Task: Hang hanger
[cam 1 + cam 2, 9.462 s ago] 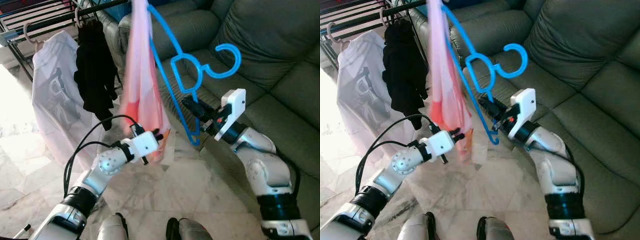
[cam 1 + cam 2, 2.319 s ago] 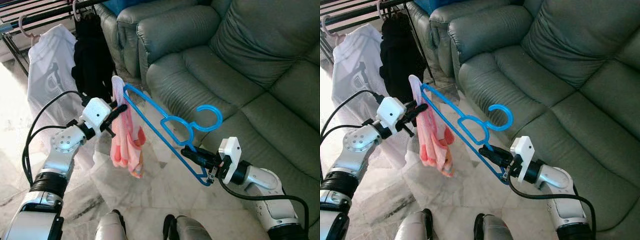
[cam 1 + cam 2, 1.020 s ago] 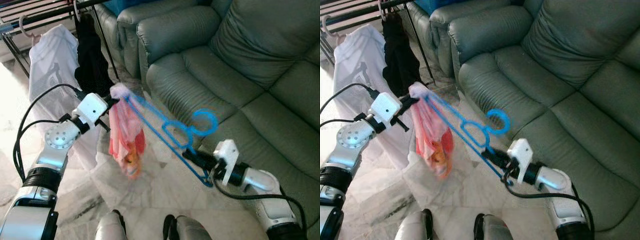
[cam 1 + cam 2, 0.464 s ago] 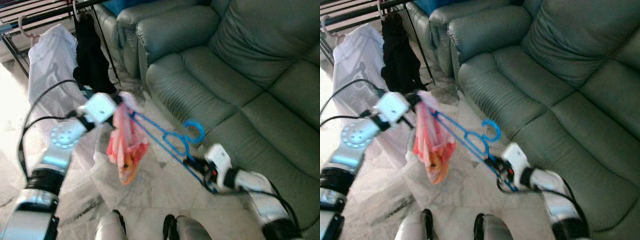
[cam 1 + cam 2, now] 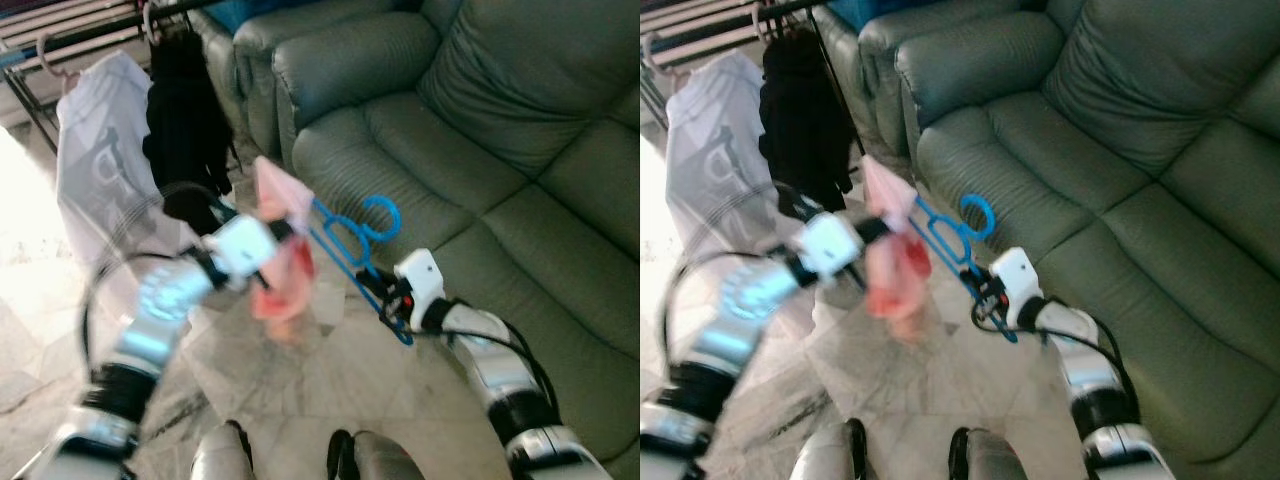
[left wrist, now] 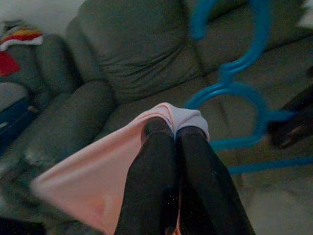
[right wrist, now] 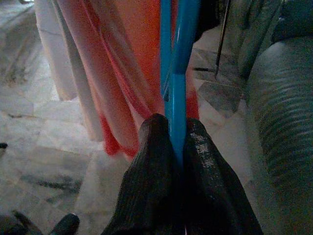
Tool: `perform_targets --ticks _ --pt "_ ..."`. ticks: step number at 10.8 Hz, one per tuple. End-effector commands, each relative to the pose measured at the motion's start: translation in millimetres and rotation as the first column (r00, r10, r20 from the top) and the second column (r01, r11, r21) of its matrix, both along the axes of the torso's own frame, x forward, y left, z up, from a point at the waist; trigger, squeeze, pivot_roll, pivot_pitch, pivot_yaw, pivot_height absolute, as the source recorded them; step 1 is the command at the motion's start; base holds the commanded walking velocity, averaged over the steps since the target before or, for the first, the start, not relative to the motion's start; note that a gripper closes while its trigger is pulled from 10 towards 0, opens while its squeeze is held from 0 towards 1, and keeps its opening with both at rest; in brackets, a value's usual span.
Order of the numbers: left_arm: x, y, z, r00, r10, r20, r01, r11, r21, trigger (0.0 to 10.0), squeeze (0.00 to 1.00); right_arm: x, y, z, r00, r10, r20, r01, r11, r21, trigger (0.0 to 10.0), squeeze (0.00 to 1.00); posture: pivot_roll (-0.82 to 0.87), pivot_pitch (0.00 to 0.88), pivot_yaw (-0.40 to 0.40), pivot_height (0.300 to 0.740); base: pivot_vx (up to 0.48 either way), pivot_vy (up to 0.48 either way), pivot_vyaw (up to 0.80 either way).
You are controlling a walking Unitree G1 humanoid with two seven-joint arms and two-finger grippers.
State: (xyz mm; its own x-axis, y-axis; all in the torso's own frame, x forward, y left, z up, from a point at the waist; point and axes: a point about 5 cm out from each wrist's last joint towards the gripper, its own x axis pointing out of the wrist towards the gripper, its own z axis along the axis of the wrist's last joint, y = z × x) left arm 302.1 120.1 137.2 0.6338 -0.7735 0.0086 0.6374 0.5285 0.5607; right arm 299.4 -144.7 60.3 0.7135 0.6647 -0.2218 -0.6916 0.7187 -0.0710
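A blue plastic hanger (image 5: 352, 232) carries a pink garment (image 5: 282, 258) in front of the sofa. My right gripper (image 5: 385, 300) is shut on the hanger's lower corner; in the right wrist view its fingers (image 7: 157, 161) clamp the blue bar (image 7: 174, 93). My left gripper (image 5: 278, 232) is shut on the pink garment at the hanger's other end; in the left wrist view its fingers (image 6: 168, 161) pinch the cloth (image 6: 112, 166) over the hanger (image 6: 234, 88). The hook (image 5: 977, 212) points up toward the sofa. The left arm is blurred.
A drying rack (image 5: 90, 35) stands at the far left with a white shirt (image 5: 100, 170) and a black garment (image 5: 185, 110) hanging on it. A grey-green sofa (image 5: 480, 130) runs along the right. Marble floor (image 5: 330, 390) lies below, with my feet (image 5: 290, 455) at the bottom.
Both grippers have moved toward each other, the left one going up and the right one down. The hanger now lies flatter and lower, and the pink garment swings with it.
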Motion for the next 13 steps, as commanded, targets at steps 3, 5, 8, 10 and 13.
perform_targets --ticks 3,5,8,10,13 --pt "-10.5 -26.3 1 0.994 -0.104 0.015 0.104 0.995 -0.005 0.0 0.00 3.8 9.2 -7 0.999 0.004 -0.040 -0.004 1.000 0.007 10.0 0.00 -0.03 0.160 -0.055 0.740 0.000 0.000 0.00" --pt "-15.1 -32.1 0 0.990 -0.143 0.002 0.143 0.990 -0.011 0.0 0.00 7.5 18.3 -5 1.000 0.000 -0.030 0.001 0.999 0.047 10.0 0.00 -0.02 0.158 -0.053 0.740 0.000 0.000 0.00" --pt "-30.9 -36.6 -19 0.966 -0.230 -0.120 0.235 0.972 0.032 0.0 0.00 27.4 19.9 22 0.986 -0.141 0.089 0.123 0.975 0.184 10.0 0.00 -0.02 0.157 -0.055 0.740 0.000 0.000 0.00" --pt "-34.0 -32.4 -30 0.959 -0.227 -0.167 0.241 0.969 0.063 0.0 0.00 33.1 15.7 34 0.983 -0.164 0.088 0.133 0.949 0.285 10.0 0.00 -0.02 0.159 -0.057 0.740 0.000 0.000 0.00" --pt "-22.9 -9.8 -47 0.980 -0.086 -0.180 0.111 0.985 0.136 10.0 0.00 9.4 16.8 28 0.990 -0.018 0.137 -0.017 0.969 0.248 10.0 0.00 -0.03 0.159 -0.058 0.740 0.000 0.000 0.00"
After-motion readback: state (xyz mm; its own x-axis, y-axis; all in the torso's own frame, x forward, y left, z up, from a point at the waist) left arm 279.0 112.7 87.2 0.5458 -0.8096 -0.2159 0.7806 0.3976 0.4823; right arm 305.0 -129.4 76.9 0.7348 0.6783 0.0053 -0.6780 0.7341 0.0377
